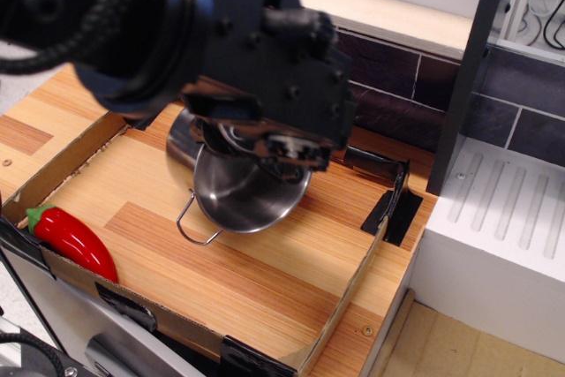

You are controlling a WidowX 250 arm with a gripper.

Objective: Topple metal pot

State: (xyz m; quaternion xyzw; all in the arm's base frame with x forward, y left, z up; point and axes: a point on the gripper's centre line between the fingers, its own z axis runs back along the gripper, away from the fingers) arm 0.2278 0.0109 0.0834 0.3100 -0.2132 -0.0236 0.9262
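Observation:
The metal pot (237,199) is shiny steel and lies tilted on its side in the middle of the wooden board, its opening facing the camera. One wire loop handle (198,223) sticks out at its lower left. My black gripper (265,143) is close to the camera and sits over the pot's upper rim. Its jaws look closed on that rim, and the arm hides the pot's top and back. The toy strawberry is hidden. The red pepper (72,239) lies at the front left corner.
A low cardboard rim (353,278) frames the wooden board. A dark tiled wall (388,86) runs along the back. A dark upright post (468,68) and a white ribbed block (503,227) stand at the right.

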